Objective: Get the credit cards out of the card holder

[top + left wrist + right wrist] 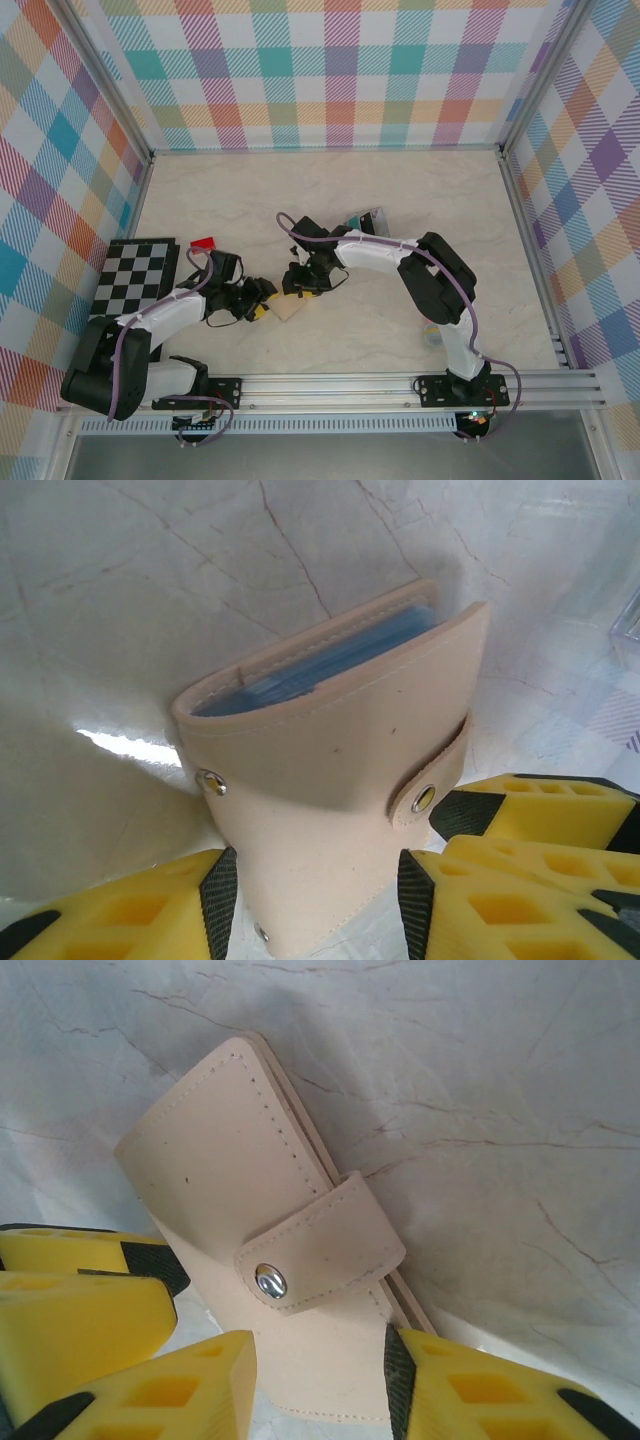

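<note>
1. Card holder (pixel 330 780): tan leather. I see it near the front of the table (pixel 400 190), between the two arms. Its strap (pixel 330 1245) is snapped down over one face by a metal stud (pixel 270 1280).
2. Contents: the left wrist view looks into the mouth at the top edge, where blue-grey lining (pixel 320 665) lies in layers. I cannot pick out a card edge among them.
3. Left gripper (pixel 315 870): narrow, with black pads against both side edges of the card holder. The leather bows outward between them.
4. Right gripper (pixel 320 1345): narrow, its pads bracketing the end of the card holder below the strap and meeting both edges. I read this as a grip.
5. Crowding: each wrist view has one of the other gripper's yellow fingers just beside the card holder. The right's (pixel 540 805) sits by the strap, and the left's (pixel 90 1290) is at the opposite edge.
6. Red credit card (pixel 204 243): flat on the table left of the left gripper, just off the far right corner of the checkered board (pixel 135 277).
7. Clear plastic box (pixel 366 219): beyond the right forearm, with teal contents I cannot identify.
8. Plaid walls (pixel 330 70): these enclose the table on three sides.
</note>
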